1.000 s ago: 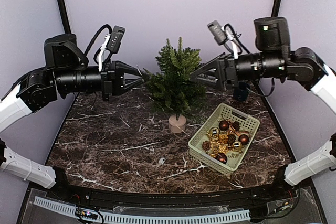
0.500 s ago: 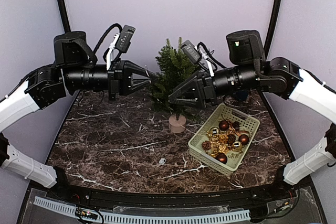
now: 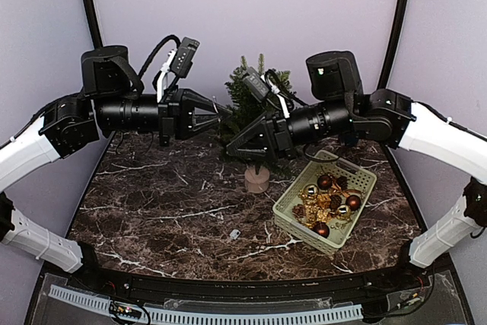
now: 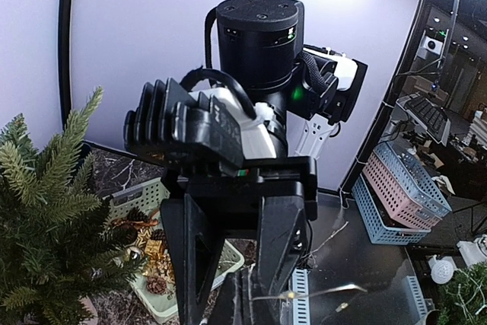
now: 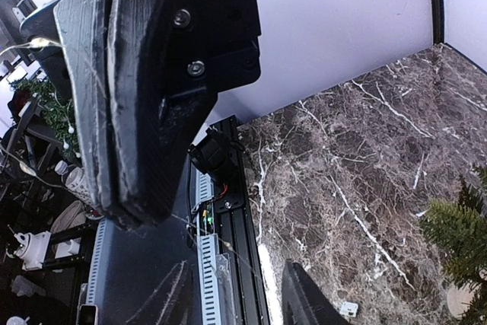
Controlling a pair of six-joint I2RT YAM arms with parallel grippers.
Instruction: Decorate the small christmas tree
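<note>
Shifted over the last second: right gripper [image 3: 230, 150], swung from the right flank of the small christmas tree [image 3: 242, 104] across to its front left and lower down, jaws narrower than before; left gripper [image 3: 222, 114], eased a little rightward, closer to the branches. Tree itself in the same spot as earlier.

Stands upright in a beige pot [image 3: 256, 180] at the back middle of the dark marble table [image 3: 167, 211], between the two arms. Partly hidden in the top view behind the right arm.

From the left, level with the tree's middle: left gripper, tip just beside the left-hand branches. Fingers pressed tight together on a thin wire [image 4: 335, 289] carrying a tiny bulb. Trails out from the tip toward the other arm.

In front of the lower branches, pointing leftward and down: right gripper, above the table and left of the pot. Fingers apart, the gap turned toward the closed tip of the left gripper and near it. Touching the wire or not: cannot tell.

Right of the pot, near it: pale green slatted basket [image 3: 293, 217], set askew, filled with brown and gold baubles [image 3: 325, 182]. Toward the front edge, well apart from the pot: small pale object [image 3: 234, 233], lying on the marble.
</note>
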